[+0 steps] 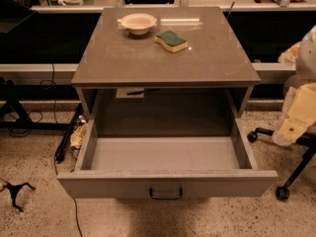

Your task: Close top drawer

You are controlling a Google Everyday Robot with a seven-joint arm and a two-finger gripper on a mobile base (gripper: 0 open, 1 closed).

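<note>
The top drawer (98,185) is pulled far out of the grey-brown cabinet (163,65). Its inside is empty but for a pale flat thing and a dark, thin one at the back left. Its flat front panel faces me, with the small dark wire handle (166,193) at centre. The two lower drawers are hidden beneath it. My gripper (292,128) is the pale cream shape at the right edge. It hangs beside and above the drawer's right front corner, apart from it.
A cream bowl (138,22) and a green-and-yellow sponge (171,40) lie on the cabinet top. A black wheeled chair base (289,177) stands at the right. Cables (64,142) and a small black stand (15,189) lie on the speckled floor at the left.
</note>
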